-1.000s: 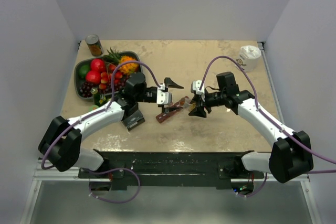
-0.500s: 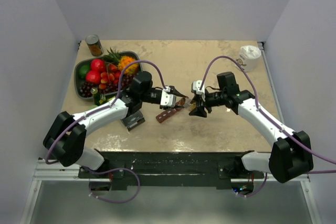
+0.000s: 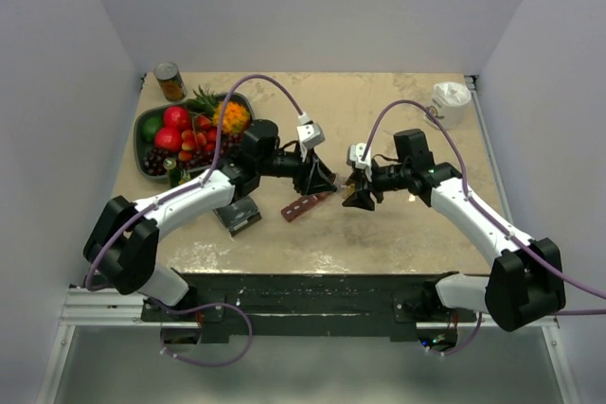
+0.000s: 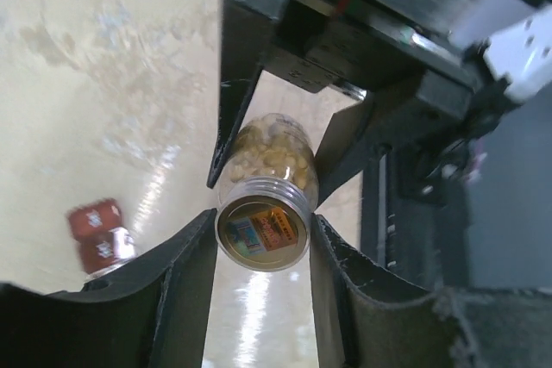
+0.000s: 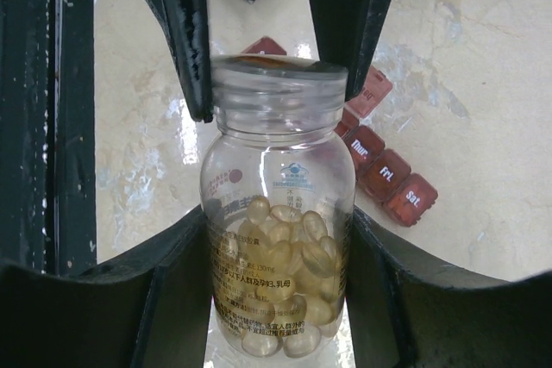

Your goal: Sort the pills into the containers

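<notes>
Left jaws: I have them closed part-way on the cap (image 5: 278, 84), one finger pressed to each side of it
Right jaws: I have them closed part-way round the body of the bottle (image 5: 278, 213), gripping its lower half from both sides
Bottle: clear, held off the desk (image 3: 398, 234) between my two arms, tilted, cap end higher and toward my left arm
Pills (image 5: 280, 299): yellowish capsules, all inside the bottle, gathered at its base end
Pill strip (image 3: 305, 205): dark red row of small boxes, flat on the desk and slanted, one end just below the bottle; one lid stands open
Fruit bowl (image 3: 142, 125): far left of the desk, well apart from the bottle
Tin can (image 3: 169, 81): just behind the bowl
White cup (image 3: 450, 101): far right corner
</notes>
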Available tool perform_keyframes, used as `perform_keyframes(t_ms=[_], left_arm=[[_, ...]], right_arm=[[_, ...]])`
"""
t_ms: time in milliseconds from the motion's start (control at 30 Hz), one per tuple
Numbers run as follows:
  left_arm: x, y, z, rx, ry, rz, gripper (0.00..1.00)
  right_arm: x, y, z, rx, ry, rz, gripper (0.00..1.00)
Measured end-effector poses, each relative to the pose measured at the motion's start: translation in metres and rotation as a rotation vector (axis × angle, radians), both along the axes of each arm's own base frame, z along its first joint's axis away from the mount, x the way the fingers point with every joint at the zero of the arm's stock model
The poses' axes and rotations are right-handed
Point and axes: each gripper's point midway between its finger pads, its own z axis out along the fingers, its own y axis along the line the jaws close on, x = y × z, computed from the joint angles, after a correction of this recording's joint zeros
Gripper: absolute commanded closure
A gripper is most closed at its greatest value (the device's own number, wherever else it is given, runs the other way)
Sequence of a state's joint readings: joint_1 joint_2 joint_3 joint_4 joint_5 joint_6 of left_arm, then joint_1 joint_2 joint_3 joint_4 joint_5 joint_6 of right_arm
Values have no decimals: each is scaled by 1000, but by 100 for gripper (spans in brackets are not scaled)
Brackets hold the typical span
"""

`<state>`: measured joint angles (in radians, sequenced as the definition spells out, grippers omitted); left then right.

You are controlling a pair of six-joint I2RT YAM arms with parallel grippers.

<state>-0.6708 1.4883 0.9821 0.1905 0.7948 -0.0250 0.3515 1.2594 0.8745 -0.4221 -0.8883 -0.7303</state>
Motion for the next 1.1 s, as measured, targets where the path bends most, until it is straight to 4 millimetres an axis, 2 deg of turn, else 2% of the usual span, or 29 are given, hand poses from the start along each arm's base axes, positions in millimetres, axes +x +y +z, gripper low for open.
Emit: perform_keyframes(t_ms=[300, 467, 600, 867, 967, 1100], left_arm=[[-5, 0, -5, -39, 635, 253, 98], [-5, 4, -4, -89, 838, 369, 98], [0, 10, 2, -106, 857, 442, 98], [17, 38, 30, -180, 774, 522, 97], [29, 54, 20, -143, 700, 592, 95], [50, 89, -17, -21, 596, 730, 92]], right_arm=[[-3, -3, -6, -13, 22, -10, 100], [-4, -3, -7, -12, 24, -9, 100], [0, -1, -3, -3, 1, -11, 100], [4, -3, -3, -5, -7, -24, 100], [4, -3, -3, -6, -7, -26, 100], [5, -4, -3, -6, -7, -32, 100]])
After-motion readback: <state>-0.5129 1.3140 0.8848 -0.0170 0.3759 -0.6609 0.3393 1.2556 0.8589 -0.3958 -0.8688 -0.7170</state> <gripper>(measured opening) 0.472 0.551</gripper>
